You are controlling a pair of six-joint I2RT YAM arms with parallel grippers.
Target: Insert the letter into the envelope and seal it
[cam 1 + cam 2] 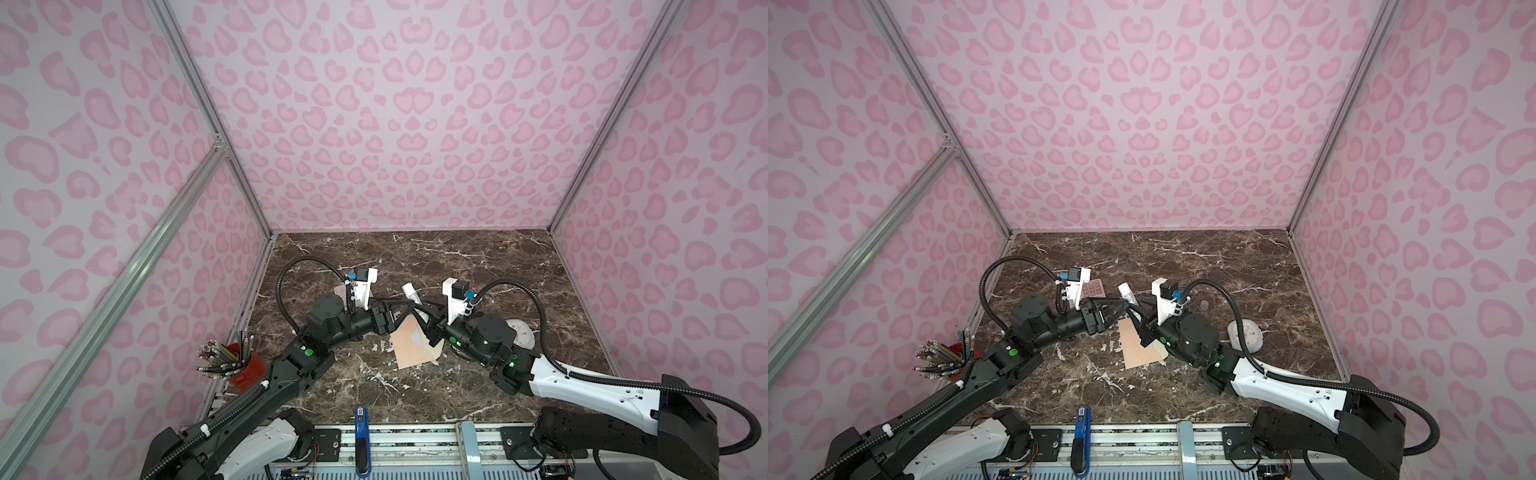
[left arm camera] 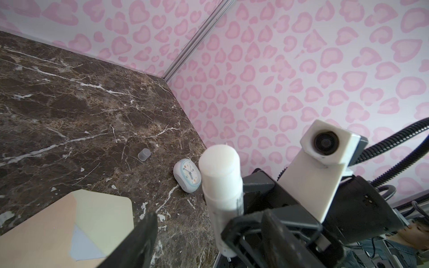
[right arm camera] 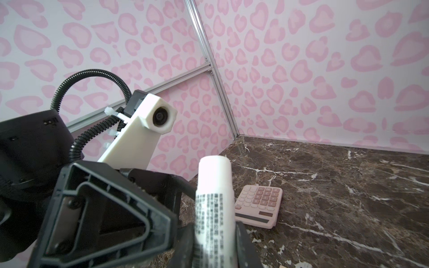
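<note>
The peach envelope [image 1: 409, 347] [image 1: 1139, 347] [image 2: 41, 232] lies flat mid-table with its cream flap [image 2: 104, 215] folded open. The letter [image 2: 84, 246] shows only as a pale wedge in the envelope's mouth. High above the envelope's far end, my right gripper [image 3: 214, 228] [image 1: 420, 312] is shut on a white glue stick [image 3: 214, 185] [image 2: 220, 176] [image 1: 1127, 293], which tilts up and has no cap on. My left gripper [image 2: 192, 224] [image 1: 404, 309] faces it with its jaws open. The stick stands between its fingers, close to one finger and apart from the other.
A clear cap [image 2: 144, 154] [image 1: 1204, 306] lies on the marble behind the right arm. A small white clock [image 2: 187, 175] [image 1: 521, 332] sits at the right, a pink calculator [image 3: 258, 206] [image 1: 1094, 286] at the back left. A red cup of pencils [image 1: 239, 363] and a blue stapler [image 1: 361, 432] are near the front.
</note>
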